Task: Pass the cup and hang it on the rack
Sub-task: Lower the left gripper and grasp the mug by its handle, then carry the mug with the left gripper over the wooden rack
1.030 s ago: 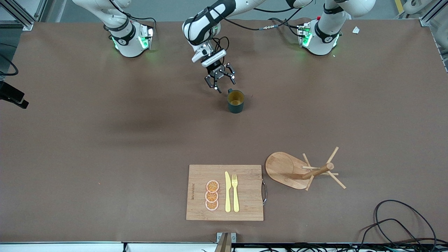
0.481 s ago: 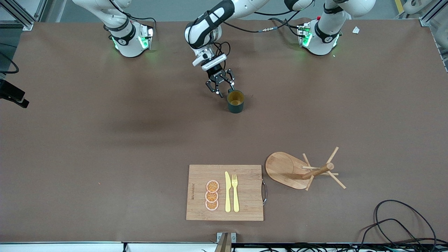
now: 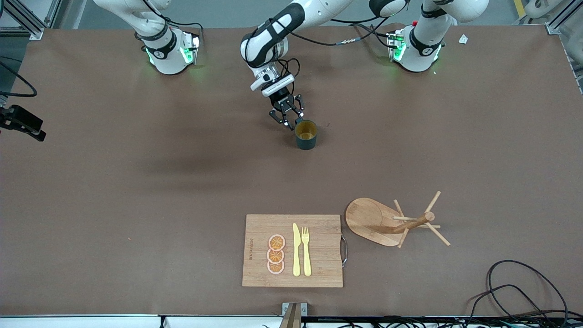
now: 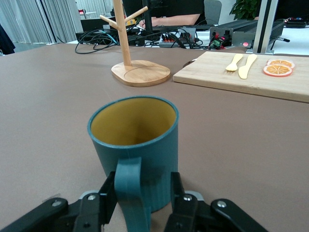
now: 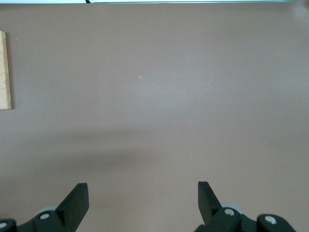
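Observation:
The teal cup (image 3: 306, 135) with its yellow inside stands upright on the brown table near the robots' bases. My left gripper (image 3: 288, 120) reaches down to it, handle side. In the left wrist view the cup (image 4: 135, 140) fills the middle and my left gripper (image 4: 142, 188) straddles its handle (image 4: 129, 193). One finger touches the handle, the other stands a small gap off it. The wooden rack (image 3: 373, 221) stands nearer the front camera, toward the left arm's end; it shows as the rack (image 4: 140, 72) past the cup. My right gripper (image 5: 142, 193) hangs open over bare table.
A bamboo cutting board (image 3: 323, 255) with a yellow knife, a yellow fork and orange slices lies beside the rack, near the table's front edge. Black cables (image 3: 524, 282) coil at the front corner toward the left arm's end. The board's edge (image 5: 4, 72) shows in the right wrist view.
My left gripper came down to the cup's handle and its fingers narrowed around it. The cup has shifted slightly toward the front camera. The right arm edges slowly inward over the table.

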`<move>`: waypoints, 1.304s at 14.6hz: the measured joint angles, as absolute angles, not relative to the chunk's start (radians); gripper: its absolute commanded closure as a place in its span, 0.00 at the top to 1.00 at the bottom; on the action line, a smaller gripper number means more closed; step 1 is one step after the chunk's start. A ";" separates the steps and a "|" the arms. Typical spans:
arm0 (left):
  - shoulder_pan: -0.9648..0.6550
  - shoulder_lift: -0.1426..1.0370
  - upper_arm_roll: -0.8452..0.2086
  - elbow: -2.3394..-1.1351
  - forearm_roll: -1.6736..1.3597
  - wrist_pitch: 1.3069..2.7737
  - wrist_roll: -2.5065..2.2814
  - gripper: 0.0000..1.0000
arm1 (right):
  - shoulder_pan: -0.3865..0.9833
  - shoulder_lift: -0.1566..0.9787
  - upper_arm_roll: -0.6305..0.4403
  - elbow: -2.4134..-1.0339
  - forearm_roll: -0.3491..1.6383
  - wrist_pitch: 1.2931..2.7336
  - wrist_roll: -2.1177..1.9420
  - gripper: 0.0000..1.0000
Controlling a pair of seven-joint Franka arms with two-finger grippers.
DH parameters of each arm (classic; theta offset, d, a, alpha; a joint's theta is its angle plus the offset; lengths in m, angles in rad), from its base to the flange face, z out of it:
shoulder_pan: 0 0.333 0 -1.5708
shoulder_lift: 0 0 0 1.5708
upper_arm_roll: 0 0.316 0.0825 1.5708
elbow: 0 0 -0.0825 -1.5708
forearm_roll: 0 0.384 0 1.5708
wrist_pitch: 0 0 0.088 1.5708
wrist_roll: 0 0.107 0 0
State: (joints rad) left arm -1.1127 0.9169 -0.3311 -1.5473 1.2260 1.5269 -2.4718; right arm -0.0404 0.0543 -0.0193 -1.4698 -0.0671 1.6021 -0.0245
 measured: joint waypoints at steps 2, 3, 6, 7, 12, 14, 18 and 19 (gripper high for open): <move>-1.113 0.923 -0.331 -1.532 1.226 1.527 -2.472 0.20 | -0.029 0.054 -0.019 -1.470 -0.064 1.600 -0.024 1.00; -1.113 0.923 -0.331 -1.524 1.226 1.527 -2.470 0.10 | -0.024 0.054 -0.019 -1.470 -0.064 1.599 -0.024 1.00; -1.106 0.923 -0.327 -1.475 1.225 1.527 -2.390 0.00 | -0.011 0.054 -0.019 -1.470 -0.063 1.598 -0.024 1.00; -1.100 0.921 -0.324 -1.453 1.224 1.526 -2.361 0.00 | -0.007 0.054 -0.019 -1.470 -0.063 1.598 -0.024 1.00; -1.004 0.871 -0.324 -1.335 1.145 1.525 -2.196 0.00 | 0.023 0.054 -0.018 -1.470 -0.063 1.594 -0.024 1.00; -0.950 0.820 -0.329 -1.300 1.076 1.531 -2.123 0.00 | 0.023 0.054 -0.020 -1.470 -0.063 1.592 -0.024 1.00; -0.809 0.659 -0.337 -1.276 0.877 1.625 -1.987 0.00 | 0.022 0.054 -0.021 -1.470 -0.063 1.592 -0.024 1.00; -0.776 0.618 -0.338 -1.275 0.824 1.641 -1.953 0.00 | 0.022 0.054 -0.021 -1.470 -0.063 1.592 -0.024 1.00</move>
State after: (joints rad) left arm -0.7758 0.6184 -0.3376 -1.2750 0.8242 1.6407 -1.9531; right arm 0.0223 0.0543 -0.0211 -1.4698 -0.0631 1.5917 -0.0236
